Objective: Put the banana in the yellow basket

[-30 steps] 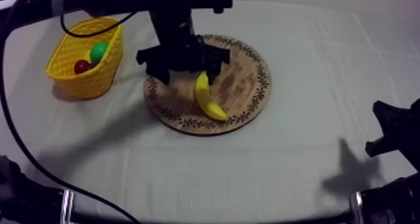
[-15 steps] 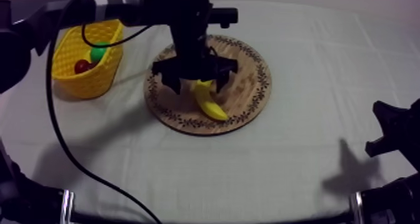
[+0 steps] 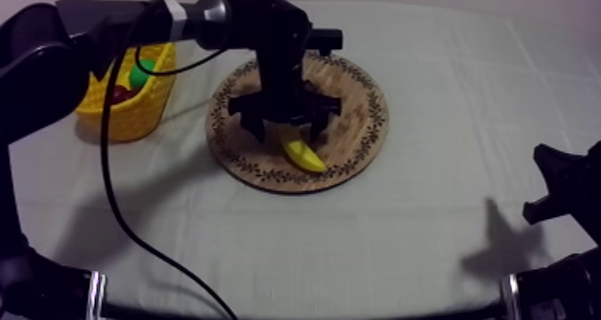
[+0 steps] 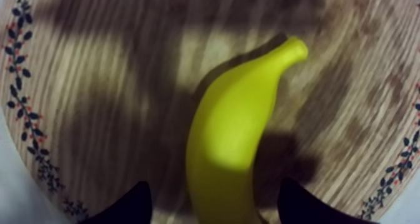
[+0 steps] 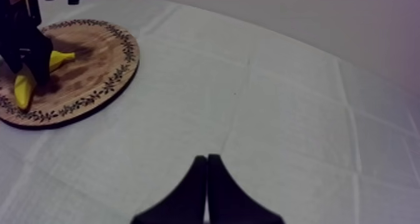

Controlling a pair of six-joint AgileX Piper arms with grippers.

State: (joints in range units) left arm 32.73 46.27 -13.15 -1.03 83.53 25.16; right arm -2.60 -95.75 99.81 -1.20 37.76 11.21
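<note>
My left gripper (image 3: 288, 130) low over the wooden board (image 3: 362, 118), fingers spread astride the banana (image 3: 302, 153), my right gripper (image 5: 207, 176) closed on nothing, well apart

Left jaws: lowered over the wooden board, now astride the banana (image 3: 302, 153).
Left arm (image 3: 107, 21): now crossing the yellow basket (image 3: 134, 116).

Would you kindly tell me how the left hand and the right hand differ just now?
The left hand is open, its fingers either side of the banana on the wooden board; the right hand is shut on nothing. The left hand is over the board; the right hand over bare cloth. Both have black fingers and hold nothing.
</note>
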